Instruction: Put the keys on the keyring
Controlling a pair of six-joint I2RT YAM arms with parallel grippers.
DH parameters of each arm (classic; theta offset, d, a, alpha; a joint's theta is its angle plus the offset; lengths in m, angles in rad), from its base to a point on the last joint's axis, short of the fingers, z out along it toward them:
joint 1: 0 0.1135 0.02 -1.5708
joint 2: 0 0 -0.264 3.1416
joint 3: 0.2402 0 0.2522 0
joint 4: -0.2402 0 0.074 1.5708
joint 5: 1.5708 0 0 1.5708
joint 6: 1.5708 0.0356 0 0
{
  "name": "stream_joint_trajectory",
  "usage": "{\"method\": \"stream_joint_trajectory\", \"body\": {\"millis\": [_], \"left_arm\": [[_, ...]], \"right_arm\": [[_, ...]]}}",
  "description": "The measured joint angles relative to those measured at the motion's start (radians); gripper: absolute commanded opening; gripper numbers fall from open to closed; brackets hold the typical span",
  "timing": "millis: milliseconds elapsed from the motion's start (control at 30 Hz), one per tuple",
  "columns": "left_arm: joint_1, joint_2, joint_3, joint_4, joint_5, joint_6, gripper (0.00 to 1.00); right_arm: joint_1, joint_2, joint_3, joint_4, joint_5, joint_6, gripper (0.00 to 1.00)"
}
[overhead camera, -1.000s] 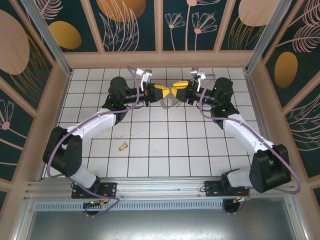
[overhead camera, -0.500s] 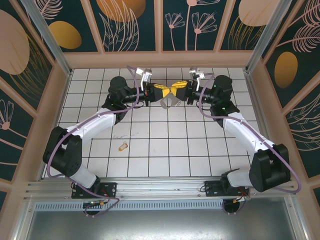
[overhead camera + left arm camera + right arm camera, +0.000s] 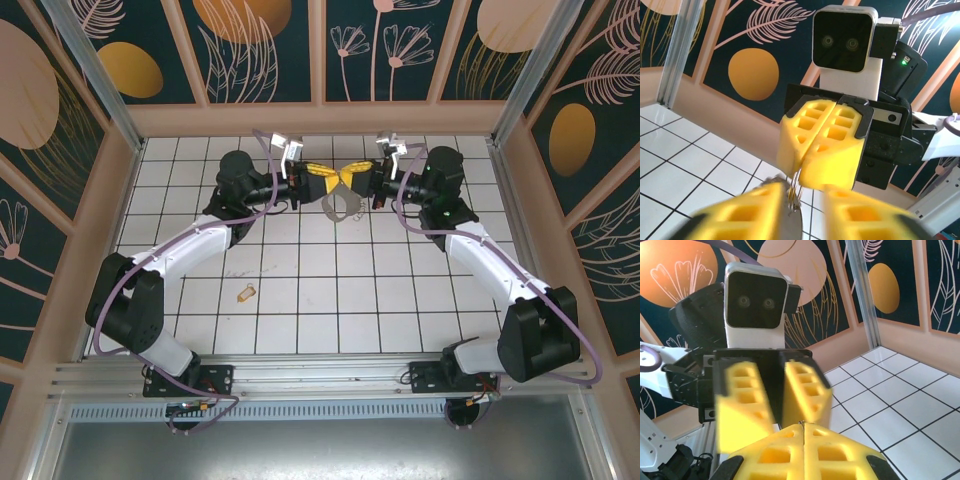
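The right gripper [image 3: 801, 172], its yellow ribbed fingers pressed flat together, is pinching the top of the thin oval grey-brown wire keyring [image 3: 341, 205], which is hanging below the fingertips, clear of the white tiled table [image 3: 330, 290]. Facing it, just beside it, the left gripper [image 3: 776, 410] is standing with its yellow fingers parted, a plain gap between them and the wire running through that gap. The tiny tan-gold metal key [image 3: 245, 293] is lying flat on the tiles near the left arm's forearm, well apart from both grippers. Judged step: the keyring is passing into the right gripper's sole hold, with the key not yet collected. The next move probably calls for the left gripper to descend to the key, grasp it by its head, and bring its hole to the ring's wire while the right gripper is keeping the loop steady.
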Motion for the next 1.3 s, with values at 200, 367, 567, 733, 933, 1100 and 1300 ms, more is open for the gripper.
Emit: {"method": "stream_joint_trajectory", "body": {"millis": [200, 367, 567, 733, 933, 1100, 1300], "left_arm": [[-0.006, -0.042, 0.0, -0.069, -0.163, 0.02, 0.76], [-0.002, -0.105, -0.004, -0.079, -0.267, 0.023, 0.76], [0.001, -0.116, -0.039, -0.043, -0.286, -0.002, 0.58], [0.001, -0.105, -0.076, 0.037, -0.26, -0.066, 0.44], [0.001, -0.068, -0.081, 0.158, -0.228, -0.155, 0.28], [0.001, -0.024, -0.083, 0.266, -0.198, -0.238, 0.18], [0.0, -0.011, -0.092, 0.339, -0.179, -0.301, 0.16]], "right_arm": [[0.0, 0.0, 0.005, -0.011, 0.027, 0.0, 0.0], [0.0, 0.0, 0.002, 0.018, 0.05, 0.016, 0.0], [0.0, -0.01, -0.074, 0.217, 0.095, 0.118, 0.0], [0.011, -0.01, -0.153, 0.414, 0.159, 0.226, 0.0], [0.056, -0.01, -0.204, 0.622, 0.245, 0.324, 0.0], [0.084, -0.008, -0.208, 0.735, 0.304, 0.359, 0.0], [0.09, 0.032, -0.208, 0.835, 0.34, 0.406, 0.0]]}}
